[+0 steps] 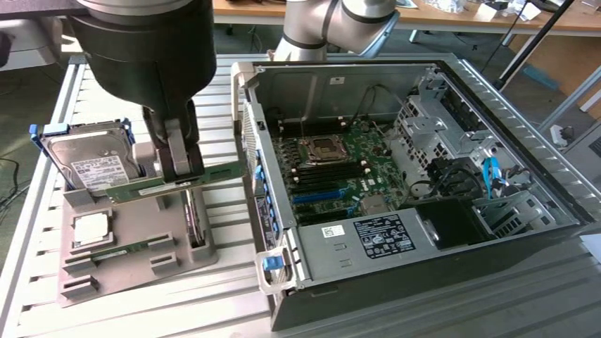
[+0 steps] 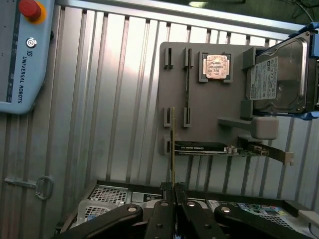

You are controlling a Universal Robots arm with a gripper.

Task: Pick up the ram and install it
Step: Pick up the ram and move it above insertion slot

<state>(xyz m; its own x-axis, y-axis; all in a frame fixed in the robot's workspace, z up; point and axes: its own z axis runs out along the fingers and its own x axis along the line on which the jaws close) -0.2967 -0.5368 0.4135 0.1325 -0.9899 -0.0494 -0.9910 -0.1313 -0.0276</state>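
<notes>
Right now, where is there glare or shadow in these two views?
Wrist view: glare washes the table slats and glints off the processor chip; the gripper, shut on the ram, sits dark. Exterior view: the computer case holds deep shadow beside its white label.

Parts tray sat beside an open computer case on a slatted table.
The tray lay at the exterior view's left and the case at its right. On the tray, a hard drive stood at the far end with a processor before it. The ram, clamped in the gripper, hung above the tray, near the case wall.
</notes>
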